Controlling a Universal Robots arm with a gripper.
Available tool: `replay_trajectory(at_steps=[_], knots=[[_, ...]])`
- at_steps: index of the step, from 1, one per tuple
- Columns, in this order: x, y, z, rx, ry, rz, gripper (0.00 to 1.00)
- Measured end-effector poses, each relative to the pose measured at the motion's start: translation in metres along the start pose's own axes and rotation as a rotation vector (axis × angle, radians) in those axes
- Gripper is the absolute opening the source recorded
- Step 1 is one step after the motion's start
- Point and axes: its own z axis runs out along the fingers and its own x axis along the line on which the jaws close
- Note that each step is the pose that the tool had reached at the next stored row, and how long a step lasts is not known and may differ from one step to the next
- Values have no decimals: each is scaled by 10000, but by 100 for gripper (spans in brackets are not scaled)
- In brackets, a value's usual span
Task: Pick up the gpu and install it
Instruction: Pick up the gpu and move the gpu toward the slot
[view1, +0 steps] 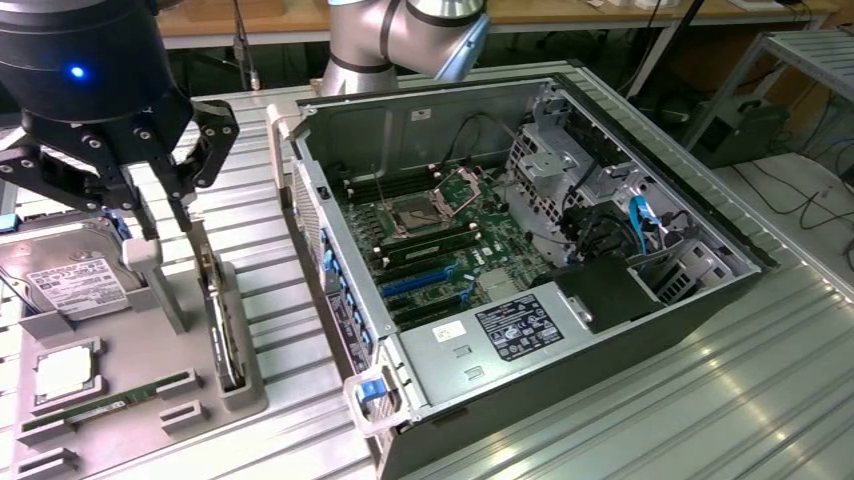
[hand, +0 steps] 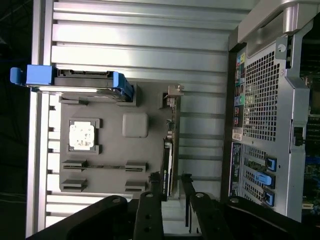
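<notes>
Black and thin, the gpu (view1: 218, 310) stands on edge in a slot along the tray's (view1: 134, 340) edge nearest the case (view1: 400, 125), long axis along that edge, with the gripper (view1: 163, 215) above it, jaws partly apart and empty. In the wrist view the gpu (hand: 167, 160) points its silver bracket (hand: 173, 95) away from the gripper (hand: 168, 192), whose fingers (hand: 147, 210) flank its near end.

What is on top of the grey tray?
A hard drive, a square chip, a green memory stick and the gpu standing on edge. The hard drive hides what is beneath it.
</notes>
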Motion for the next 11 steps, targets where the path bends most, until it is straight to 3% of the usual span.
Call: replay_trajectory(at_steps=[3,7,8,9,11], knots=[[0,0,0,-1,0,0,36],[0,0,0,0,0,0,60],[0,5,1,-2,1,-46,60],[1,5,2,-3,6,-118,66],[1,4,10,-5,11,-141,66]])
